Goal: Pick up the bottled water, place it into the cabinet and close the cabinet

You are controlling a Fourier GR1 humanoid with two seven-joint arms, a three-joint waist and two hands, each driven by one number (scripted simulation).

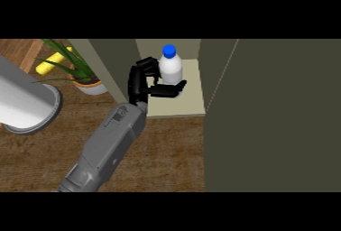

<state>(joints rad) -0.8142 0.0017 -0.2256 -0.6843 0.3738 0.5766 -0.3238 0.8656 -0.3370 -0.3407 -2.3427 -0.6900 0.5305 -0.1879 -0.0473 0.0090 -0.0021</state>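
Observation:
The bottled water (171,67), white with a blue cap, stands upright on the pale shelf of the open cabinet (190,99). My left hand (138,83) reaches in from the lower left. Its fingers curl round the bottle's far left side and its thumb lies across the bottle's lower front. The cabinet door (279,113), a dark green panel, stands open at the right and fills that side of the view. My right hand shows nowhere.
A potted green plant (83,74) stands left of the cabinet, with a yellow object (50,63) behind it. A large white cylinder with a grey rim (23,103) fills the left edge. The wooden counter top (166,153) spreads below.

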